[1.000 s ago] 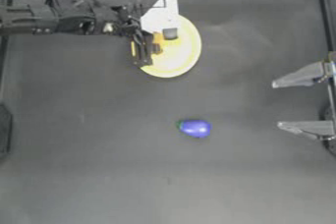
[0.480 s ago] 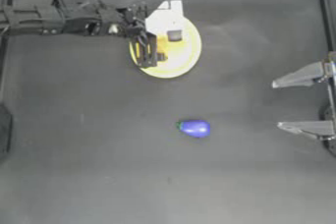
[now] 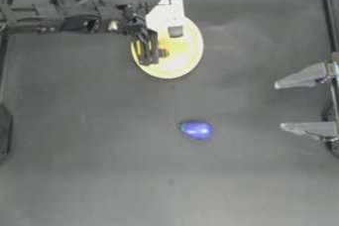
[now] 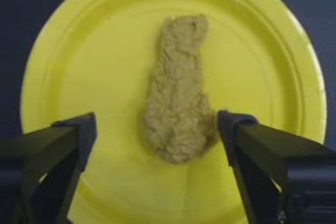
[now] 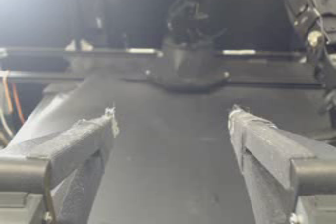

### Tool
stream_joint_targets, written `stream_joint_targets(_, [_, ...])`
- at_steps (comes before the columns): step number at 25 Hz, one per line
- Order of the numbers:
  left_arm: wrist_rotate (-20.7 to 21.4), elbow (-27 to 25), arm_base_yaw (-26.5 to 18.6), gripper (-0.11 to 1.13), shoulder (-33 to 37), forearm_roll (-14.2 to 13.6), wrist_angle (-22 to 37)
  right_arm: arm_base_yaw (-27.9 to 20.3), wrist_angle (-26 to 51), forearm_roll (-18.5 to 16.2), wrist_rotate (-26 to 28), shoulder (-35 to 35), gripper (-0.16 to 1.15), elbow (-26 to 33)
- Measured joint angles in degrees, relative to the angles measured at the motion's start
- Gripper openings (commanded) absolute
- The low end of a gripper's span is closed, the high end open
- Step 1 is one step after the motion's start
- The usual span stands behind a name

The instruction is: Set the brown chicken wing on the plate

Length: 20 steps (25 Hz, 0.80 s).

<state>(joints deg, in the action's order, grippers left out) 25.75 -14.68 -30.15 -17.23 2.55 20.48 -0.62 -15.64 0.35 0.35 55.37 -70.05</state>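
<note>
1. My left gripper (image 4: pixel 154 125) hangs over plate (image 3: pixel 169 66), jaws wide, holding nothing.
2. Brown chicken wing (image 4: pixel 177 115) lies on plate btwn jaws.
3. Dark table (image 3: pixel 99 170); blue toy (image 3: pixel 197 129) mid-table.
4. Right gripper (image 3: pixel 295 103) parked at right edge, jaws wide.

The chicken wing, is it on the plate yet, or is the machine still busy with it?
It looks done: the brown chicken wing lies on the yellow plate. The left gripper hangs over it, jaws open on either side and apart from it. Only drawing that arm back seems left. The right gripper waits open at the table's right edge.
</note>
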Motion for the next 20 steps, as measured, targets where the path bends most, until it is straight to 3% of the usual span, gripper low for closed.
stream_joint_targets(10, [-0.26, -4.39, 3.08, 1.01, 14.5, 0.26, 0.0, 0.0, 0.0, 0.09, 0.0, 0.18, 0.98, 0.0])
stream_joint_targets(20, [-1.76, -10.63, 11.51, 1.01, 24.52, 2.72, -1.85, 0.0, 0.09, 0.0, -0.09, 0.18, 0.98, 0.0])
